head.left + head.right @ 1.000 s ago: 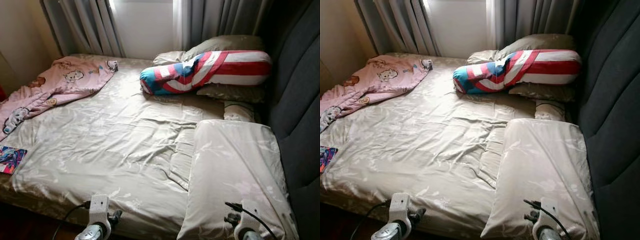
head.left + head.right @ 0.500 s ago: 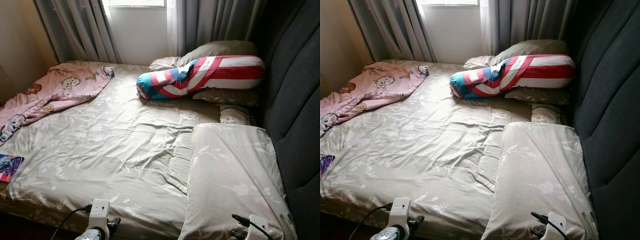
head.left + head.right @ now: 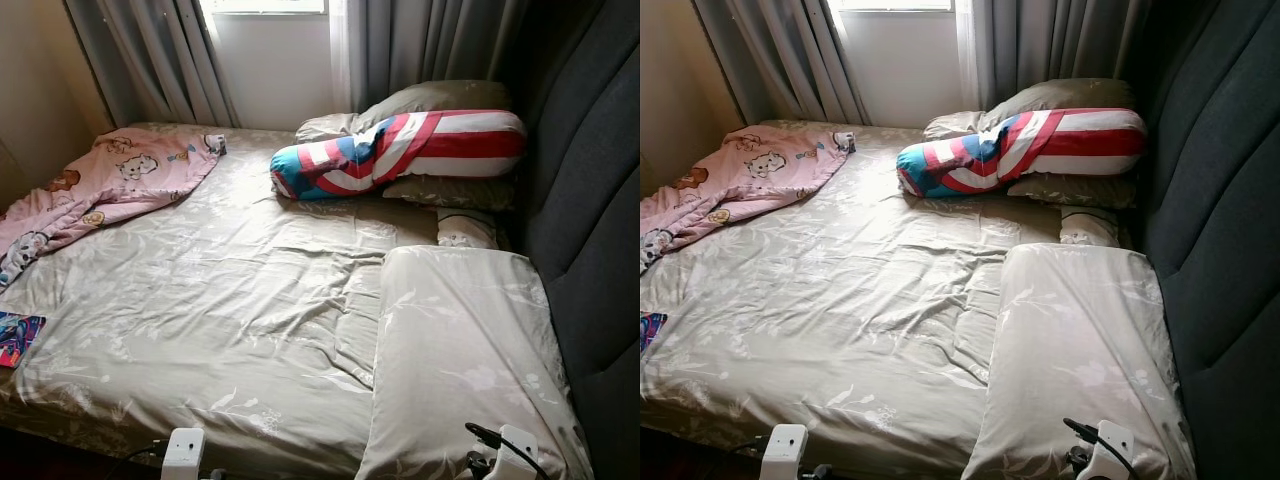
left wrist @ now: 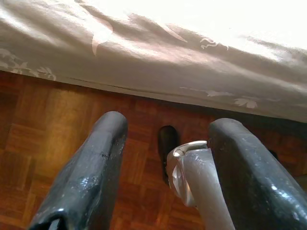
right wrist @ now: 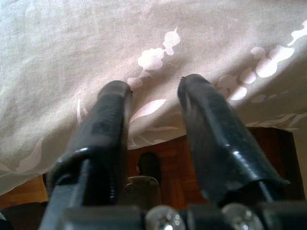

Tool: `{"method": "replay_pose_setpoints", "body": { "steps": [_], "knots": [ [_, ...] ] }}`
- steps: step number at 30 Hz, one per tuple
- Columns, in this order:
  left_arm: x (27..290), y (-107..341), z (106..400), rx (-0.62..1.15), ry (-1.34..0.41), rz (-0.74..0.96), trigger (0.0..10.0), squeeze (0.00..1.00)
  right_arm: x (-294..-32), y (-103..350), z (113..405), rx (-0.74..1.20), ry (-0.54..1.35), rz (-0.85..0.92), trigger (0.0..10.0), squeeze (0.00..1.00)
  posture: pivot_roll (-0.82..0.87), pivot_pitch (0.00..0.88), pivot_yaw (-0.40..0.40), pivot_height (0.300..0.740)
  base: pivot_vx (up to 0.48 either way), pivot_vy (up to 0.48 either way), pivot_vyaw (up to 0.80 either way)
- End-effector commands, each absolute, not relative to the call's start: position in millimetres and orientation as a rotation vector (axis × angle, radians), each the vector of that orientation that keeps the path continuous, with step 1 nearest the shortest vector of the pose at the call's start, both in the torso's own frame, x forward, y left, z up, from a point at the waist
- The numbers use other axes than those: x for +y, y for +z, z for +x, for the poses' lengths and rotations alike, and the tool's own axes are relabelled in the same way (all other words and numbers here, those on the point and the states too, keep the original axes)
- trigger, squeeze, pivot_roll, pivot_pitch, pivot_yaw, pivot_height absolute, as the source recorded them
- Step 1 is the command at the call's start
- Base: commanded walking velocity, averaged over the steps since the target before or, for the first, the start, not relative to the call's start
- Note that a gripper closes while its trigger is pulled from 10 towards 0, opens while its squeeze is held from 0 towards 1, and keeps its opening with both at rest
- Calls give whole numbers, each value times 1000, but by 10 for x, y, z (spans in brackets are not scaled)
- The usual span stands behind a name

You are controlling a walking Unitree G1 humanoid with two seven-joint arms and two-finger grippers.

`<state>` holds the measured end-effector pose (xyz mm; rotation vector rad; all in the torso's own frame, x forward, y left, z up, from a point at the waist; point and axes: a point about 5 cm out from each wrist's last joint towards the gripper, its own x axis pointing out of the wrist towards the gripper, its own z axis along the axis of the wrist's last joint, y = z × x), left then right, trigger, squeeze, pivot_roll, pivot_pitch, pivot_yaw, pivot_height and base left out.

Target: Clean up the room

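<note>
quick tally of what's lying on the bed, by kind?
Beige pillows: 3 (big near one, two stacked by the curtains)
Striped bolster, red-white-blue: 1
Small cushion by the headboard: 1
Pink cartoon blanket: 1
Colourful book at the bed edge: 1
Total: 7

- I see the blanket (image 3: 110, 180) far left on the bed (image 3: 230, 300).
- Bolster (image 3: 400, 150) on pillows at the headboard (image 3: 590, 200), right.
- Large pillow (image 3: 465, 360) lies near right.
- Book (image 3: 18, 338) at left edge.
</note>
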<state>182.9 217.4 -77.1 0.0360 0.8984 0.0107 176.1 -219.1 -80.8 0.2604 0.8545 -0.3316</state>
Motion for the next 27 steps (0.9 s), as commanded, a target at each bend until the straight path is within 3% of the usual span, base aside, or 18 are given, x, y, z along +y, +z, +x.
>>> {"method": "replay_pose_setpoints", "body": {
  "steps": [1,11,12,13,14,15,19,21,27],
  "knots": [
    [2184,-788,1798,920,10,53,10000,0,-2206,-794,1780,842,-326,254,10000,1000,-31,0,12,740,0,0,0],
    [2135,-782,1837,914,10,47,10000,0,-2203,-805,1760,858,-310,233,10000,1000,-34,0,12,740,0,0,0],
    [2132,-774,1854,910,9,47,10000,0,-2191,-813,1752,870,-296,220,10000,373,-33,0,12,740,0,0,0],
    [2132,-774,1854,910,9,47,10000,0,-2191,-813,1752,870,-296,220,10000,373,-33,0,12,740,0,0,0],
    [2134,-769,1865,908,9,47,10000,0,-2178,-821,1745,882,-281,207,10000,47,-33,0,14,740,0,0,0],
    [2141,-757,1885,904,8,48,10000,0,-2150,-832,1734,896,-256,195,10000,0,-30,0,16,740,0,0,0],
    [2160,-751,1890,902,8,50,10000,0,-2137,-835,1730,890,-260,207,10000,0,-28,0,18,740,0,0,0],
    [2220,-756,1845,902,11,47,10000,0,-2100,-853,1707,922,-186,111,10000,0,-27,0,21,740,0,0,0],
    [2317,-792,1699,915,18,43,10000,0,-2100,-857,1699,920,-208,135,10000,0,-30,0,27,740,0,0,729]
  ]
}}
